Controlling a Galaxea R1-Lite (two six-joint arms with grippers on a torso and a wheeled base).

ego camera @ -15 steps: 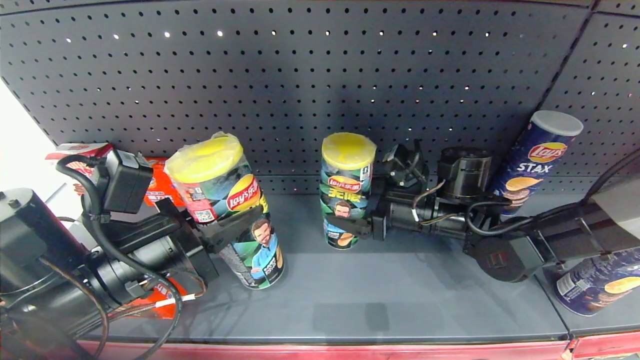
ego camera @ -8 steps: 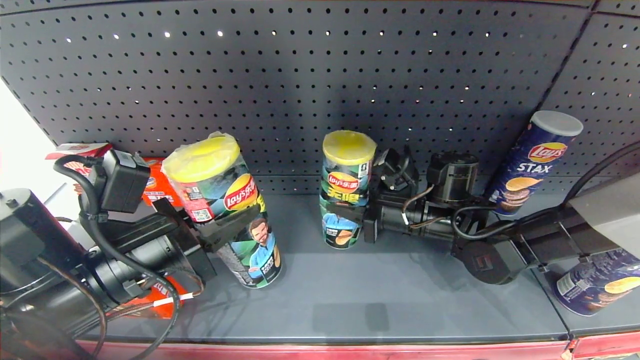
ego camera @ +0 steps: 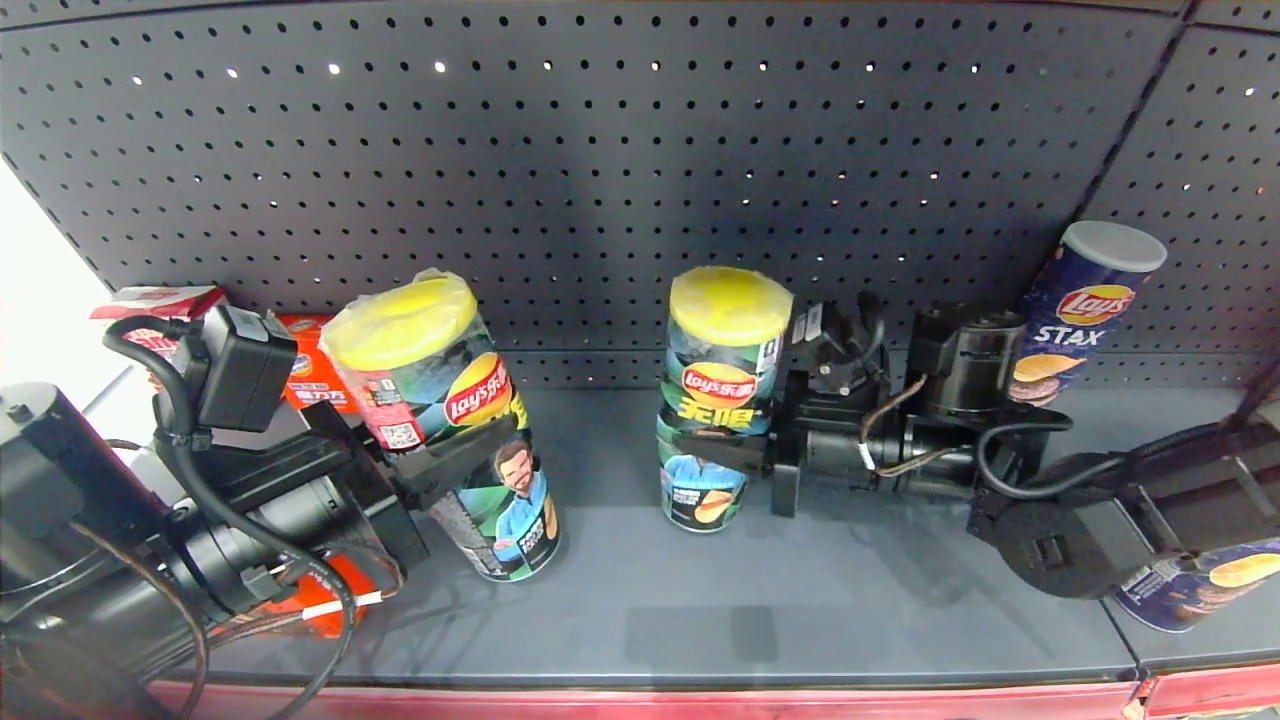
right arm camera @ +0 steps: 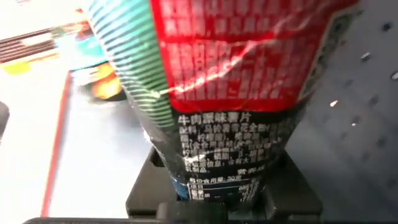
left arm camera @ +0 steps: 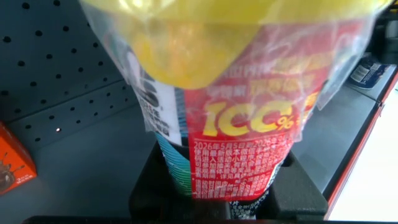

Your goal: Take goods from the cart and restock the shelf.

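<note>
My left gripper (ego camera: pixel 455 458) is shut on a yellow-lidded chips canister (ego camera: pixel 440 410), which tilts to the left over the left part of the dark grey shelf (ego camera: pixel 800 600). In the left wrist view that canister (left arm camera: pixel 236 130) stands between the black fingers (left arm camera: pixel 149 196). My right gripper (ego camera: pixel 716 446) is shut on a second yellow-lidded canister (ego camera: pixel 722 400), upright at the shelf's middle with its base low near the shelf floor. The right wrist view has this canister (right arm camera: pixel 230 99) close up between the fingers (right arm camera: pixel 146 186).
A blue canister (ego camera: pixel 1085 300) leans against the pegboard at the back right. Another blue one (ego camera: pixel 1195 585) lies at the right edge. Orange boxes (ego camera: pixel 315 370) sit at the back left behind my left arm. The shelf has a red front lip (ego camera: pixel 700 700).
My right arm has carried its canister to the right and a little toward the shelf front. The left canister has shifted only slightly.
</note>
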